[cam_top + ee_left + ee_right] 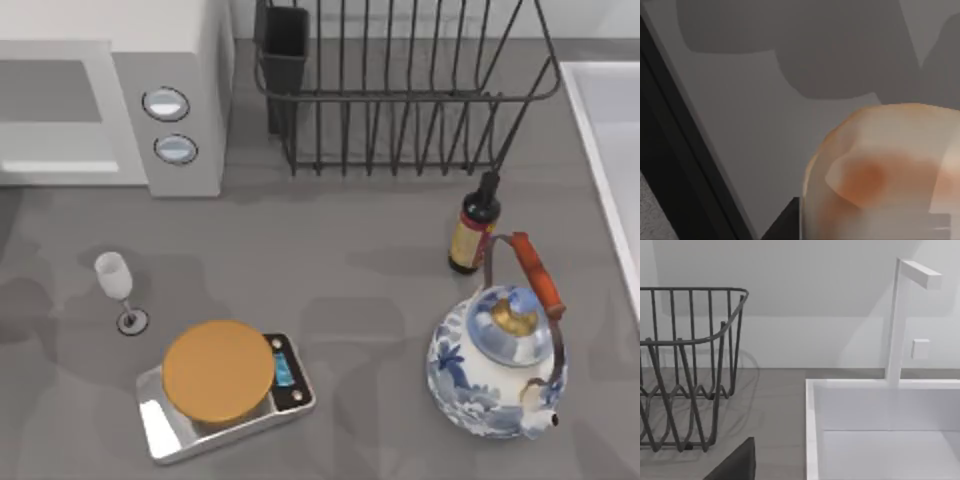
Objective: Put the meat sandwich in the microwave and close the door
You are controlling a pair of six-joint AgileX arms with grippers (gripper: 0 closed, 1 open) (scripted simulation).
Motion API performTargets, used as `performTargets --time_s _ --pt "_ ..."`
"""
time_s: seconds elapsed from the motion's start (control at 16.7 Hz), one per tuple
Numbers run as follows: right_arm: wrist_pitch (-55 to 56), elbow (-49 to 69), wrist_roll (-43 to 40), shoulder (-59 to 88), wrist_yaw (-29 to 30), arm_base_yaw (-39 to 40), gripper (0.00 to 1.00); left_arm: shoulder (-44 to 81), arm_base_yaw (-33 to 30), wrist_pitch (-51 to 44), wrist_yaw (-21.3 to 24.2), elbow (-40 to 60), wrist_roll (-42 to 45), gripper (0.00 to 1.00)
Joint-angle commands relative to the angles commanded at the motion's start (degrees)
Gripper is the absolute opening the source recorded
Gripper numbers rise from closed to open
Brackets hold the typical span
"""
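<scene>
Left gripper (pixel 786 223) first: a dark sliver of it sits at the rim of the left wrist view, and pressed right up against that camera is the meat sandwich (pixel 880 180), pale and rounded with an orange-brown blush across its middle. It's right at the gripper, but whether the gripper is clamped on it or merely hovering beside it, I cannot tell. Behind the sandwich there's plain grey surface with soft shadows and a dark slanted band I can't put a name to. Too little of the sandwich shows to call its long axis. Now the target: the microwave (pixel 195 35) stands at the far left of the table, its two knobs facing forward, and no door closes the front, the cavity showing beside the knob panel, so I judge it open. That's the hinge of the next move: the sandwich is on the left arm's side, the same side as the microwave, and the way in looks open. How far the left gripper stands from the microwave I can't judge. The right gripper (pixel 737 465) is parked facing the dish rack (pixel 690 365) and the white sink (pixel 812 430), well apart from the microwave, so the left arm looks the nearer one.
</scene>
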Motion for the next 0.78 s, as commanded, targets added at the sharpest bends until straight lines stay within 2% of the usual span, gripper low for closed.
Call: performTargets --time_s 0.3,0.78 --pt "0.0 0.0 0.0 0.0 0.0 0.0 1.0 2.8 -1.7 23.6 4.8 -4.0 -9.9 0.0" --pt "0.0 0.0 0.0 0.0 0.0 0.0 1.0 11.8 -3.3 77.1 12.3 -13.8 -25.8 0.0"
